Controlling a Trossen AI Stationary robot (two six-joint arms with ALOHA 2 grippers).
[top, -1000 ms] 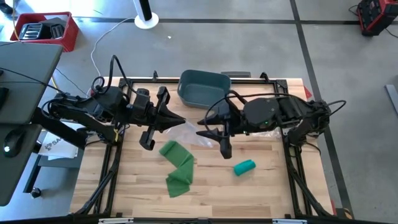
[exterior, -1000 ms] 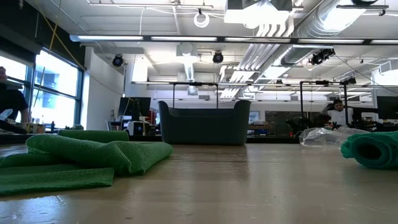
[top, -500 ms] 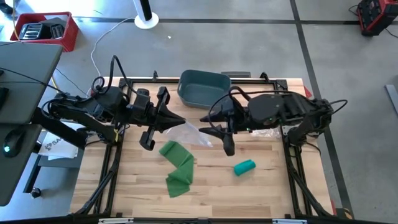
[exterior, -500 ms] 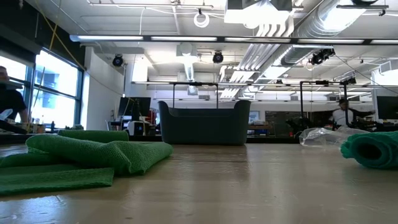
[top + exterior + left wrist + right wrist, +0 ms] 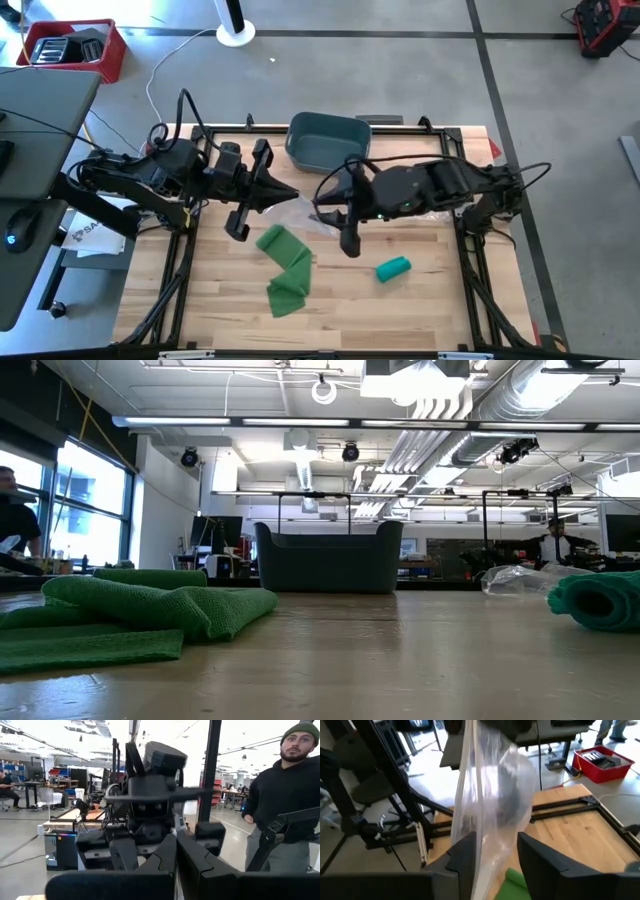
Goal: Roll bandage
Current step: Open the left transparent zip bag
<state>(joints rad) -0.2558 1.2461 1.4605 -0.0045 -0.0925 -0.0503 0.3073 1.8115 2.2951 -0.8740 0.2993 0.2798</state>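
Rolled bandage (image 5: 600,600) is cut off at the low view's edge (right side).

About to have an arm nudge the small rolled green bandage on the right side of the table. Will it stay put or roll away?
The rolled bandage is a cylinder lying on its side on the bare wood table, so a sideways push will probably roll it. It looks like soft knit, likely light and squashy. Nothing stands next to it to stop it.

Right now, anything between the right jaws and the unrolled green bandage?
Yes. A clear plastic bag hangs between the right gripper's open jaws, in front of the green bandage lying flat on the table.
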